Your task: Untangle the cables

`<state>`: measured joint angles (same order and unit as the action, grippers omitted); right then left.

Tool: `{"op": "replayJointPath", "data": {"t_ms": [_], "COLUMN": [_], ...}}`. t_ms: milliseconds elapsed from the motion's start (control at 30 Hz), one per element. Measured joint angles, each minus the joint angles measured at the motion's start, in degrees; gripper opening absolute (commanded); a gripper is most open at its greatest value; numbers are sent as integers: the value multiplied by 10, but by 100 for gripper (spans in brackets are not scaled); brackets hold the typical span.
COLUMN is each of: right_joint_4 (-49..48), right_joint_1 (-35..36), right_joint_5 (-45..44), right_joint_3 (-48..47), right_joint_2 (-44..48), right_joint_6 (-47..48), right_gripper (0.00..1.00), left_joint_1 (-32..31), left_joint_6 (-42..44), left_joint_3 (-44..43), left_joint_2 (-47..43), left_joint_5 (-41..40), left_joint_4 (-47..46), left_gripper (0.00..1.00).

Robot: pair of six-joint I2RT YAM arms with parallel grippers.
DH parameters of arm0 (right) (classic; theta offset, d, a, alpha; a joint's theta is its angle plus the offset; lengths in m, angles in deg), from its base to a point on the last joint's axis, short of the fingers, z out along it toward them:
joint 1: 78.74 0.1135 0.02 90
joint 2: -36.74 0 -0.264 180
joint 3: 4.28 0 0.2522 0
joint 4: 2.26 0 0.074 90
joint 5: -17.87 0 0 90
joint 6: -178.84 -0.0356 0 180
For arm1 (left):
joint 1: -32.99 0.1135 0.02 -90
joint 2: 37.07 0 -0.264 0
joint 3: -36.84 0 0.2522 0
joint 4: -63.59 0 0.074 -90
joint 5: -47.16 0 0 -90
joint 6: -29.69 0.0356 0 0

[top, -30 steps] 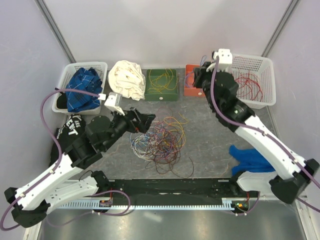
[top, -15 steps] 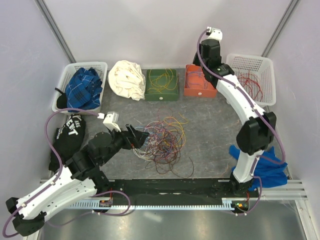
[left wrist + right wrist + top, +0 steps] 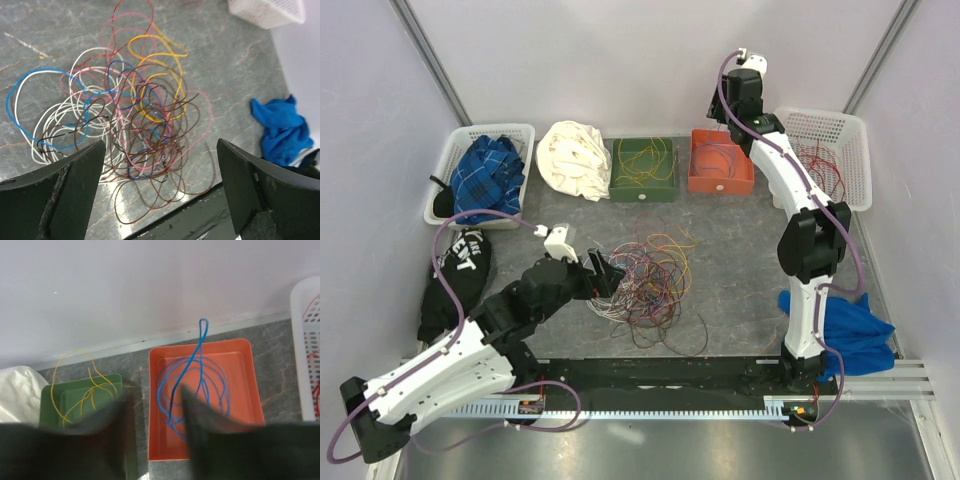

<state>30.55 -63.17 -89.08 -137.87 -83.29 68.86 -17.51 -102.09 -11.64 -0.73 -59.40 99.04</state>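
Observation:
A tangle of thin cables (image 3: 645,278) in pink, brown, white, blue and yellow lies mid-table, and fills the left wrist view (image 3: 135,115). My left gripper (image 3: 605,272) hovers at its left edge, jaws wide open (image 3: 160,150) with nothing between them. My right gripper (image 3: 728,108) hangs high over the orange tray (image 3: 745,185), its jaws blurred but apart (image 3: 156,390). A blue cable (image 3: 197,370) lies coiled in that tray (image 3: 250,390), one loop standing up against the back rim.
The green tray (image 3: 665,190) holds yellow cables (image 3: 85,385). A white basket (image 3: 850,160) at the right holds red cables. At the left are another basket (image 3: 525,132) with plaid cloth, a white cloth (image 3: 575,158) and a black garment (image 3: 460,265). A blue cloth (image 3: 840,320) lies near right.
The right arm has swung down and back over the orange tray and its jaws have parted. The left arm has moved down at the tangle's left edge.

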Motion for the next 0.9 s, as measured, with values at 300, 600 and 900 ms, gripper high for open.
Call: {"op": "replayJointPath", "data": {"t_ms": [300, 600, 900], "right_joint_4": [6, -40, -118], "right_joint_1": [5, 132, 265], "right_joint_5": [1, 16, 53], "right_joint_3": [4, 245, 595], "right_joint_2": [8, 224, 383], "right_joint_6": [-4, -14, -56], "right_gripper": [82, 78, 76], "left_joint_1": [0, 0, 0], "left_joint_6": [0, -19, -37], "left_joint_3": [0, 0, 5], "left_joint_2": [51, 41, 29], "left_joint_5": [0, 2, 6], "left_joint_4": [0, 0, 1], "left_gripper": [100, 100, 100]}}
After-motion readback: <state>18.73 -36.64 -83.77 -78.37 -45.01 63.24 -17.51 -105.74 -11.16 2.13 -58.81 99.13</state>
